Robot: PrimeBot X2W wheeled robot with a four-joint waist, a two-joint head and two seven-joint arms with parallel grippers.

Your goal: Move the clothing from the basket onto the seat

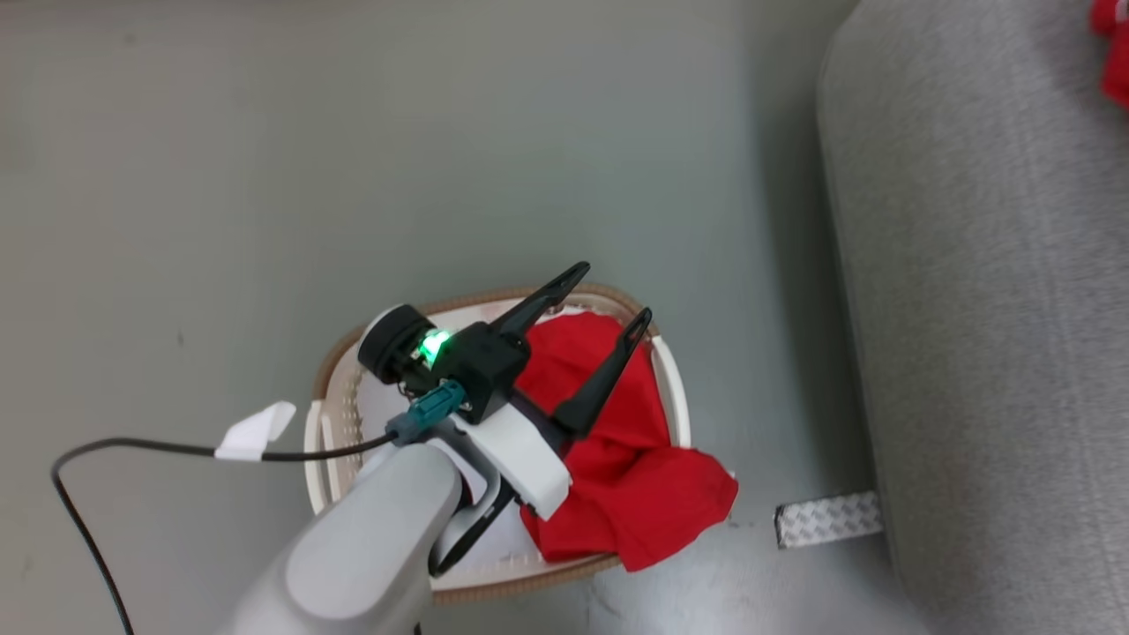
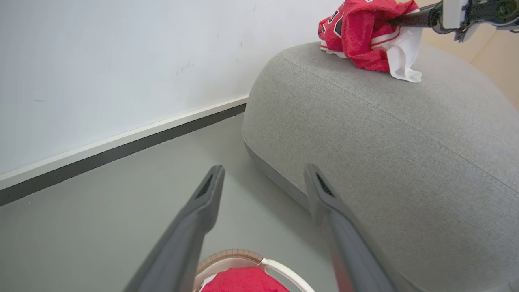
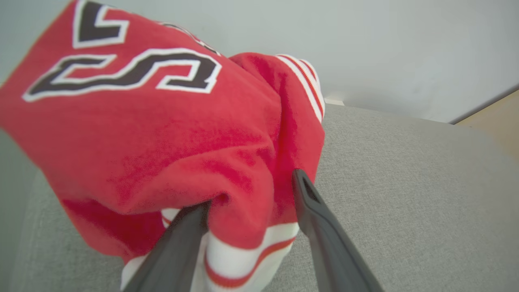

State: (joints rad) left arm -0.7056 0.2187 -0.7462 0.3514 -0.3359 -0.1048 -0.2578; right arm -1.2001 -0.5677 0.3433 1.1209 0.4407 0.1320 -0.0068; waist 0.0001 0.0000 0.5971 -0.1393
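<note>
- Red garment [image 1: 617,441] heaped in the laundry basket [image 1: 675,388], long axis toward the near rim, one corner spilling over the rim on the seat's side.
- Left gripper [image 1: 615,290] spread wide above the basket.
- Red jersey [image 3: 162,134] bunched on the grey seat [image 3: 405,182], numbers showing.
- Right gripper [image 3: 250,190] spread, a fold of jersey between its fingers.
- Open floor [image 1: 353,176] between basket and seat.

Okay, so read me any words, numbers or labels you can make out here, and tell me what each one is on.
"S" or "5": large black character edged in white, lying sideways on the red jersey; I cannot tell which.
Second black-and-white character above it: cut off by the picture's edge, unreadable.
Jersey print in the left wrist view: too small to read.
White tag on the black cable: no print that I can make out.
</note>
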